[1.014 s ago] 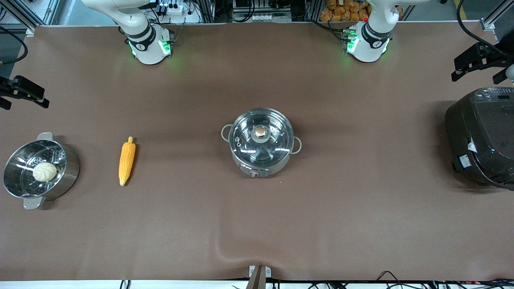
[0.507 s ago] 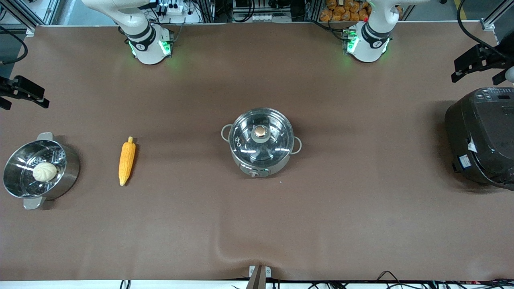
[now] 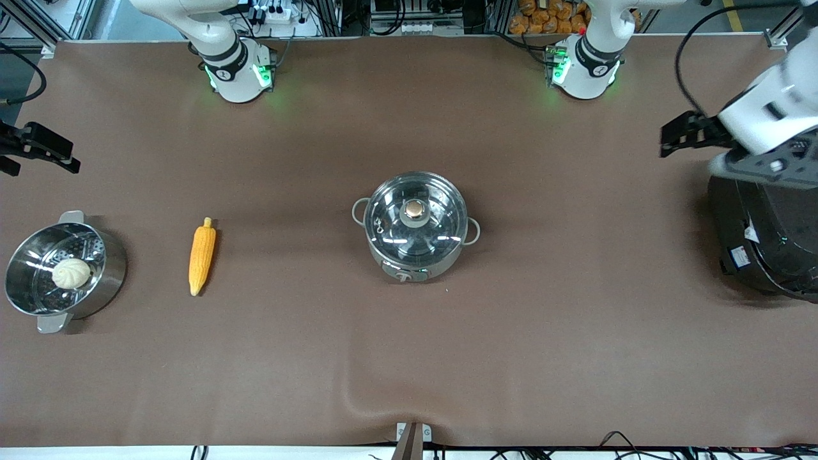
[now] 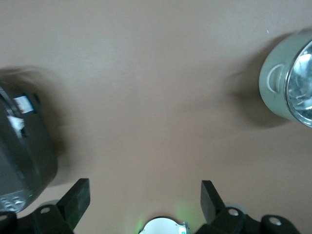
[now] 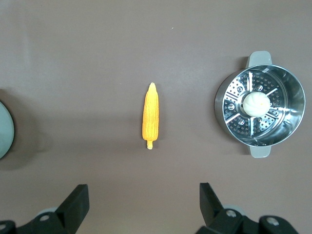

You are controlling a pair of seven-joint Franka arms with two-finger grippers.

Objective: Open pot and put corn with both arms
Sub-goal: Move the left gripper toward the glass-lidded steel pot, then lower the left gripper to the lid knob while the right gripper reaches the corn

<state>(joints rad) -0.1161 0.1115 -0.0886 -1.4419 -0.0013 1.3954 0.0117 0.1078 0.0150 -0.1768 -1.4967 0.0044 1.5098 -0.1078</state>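
Observation:
The steel pot (image 3: 415, 249) stands mid-table with its glass lid (image 3: 390, 223) on, copper knob (image 3: 415, 208) up. Its side also shows in the left wrist view (image 4: 273, 83) and an edge in the right wrist view (image 5: 4, 129). The corn (image 3: 202, 255) lies on the mat toward the right arm's end and shows in the right wrist view (image 5: 150, 117). My left gripper (image 3: 671, 135) is open and empty over the mat beside the rice cooker, also in its wrist view (image 4: 144, 197). My right gripper (image 3: 45, 156) is open and empty, high over the mat by the steamer pot, also in its wrist view (image 5: 144, 197).
A steel steamer pot (image 3: 108, 268) holding a pale bun (image 3: 71, 273) stands at the right arm's end; both show in the right wrist view, pot (image 5: 229, 122) and bun (image 5: 256, 103). A large black rice cooker (image 3: 767, 243) stands at the left arm's end, also in the left wrist view (image 4: 24, 151).
My left arm has swung in over the rice cooker, its gripper moving toward the pot. The right arm, pot and corn have not moved.

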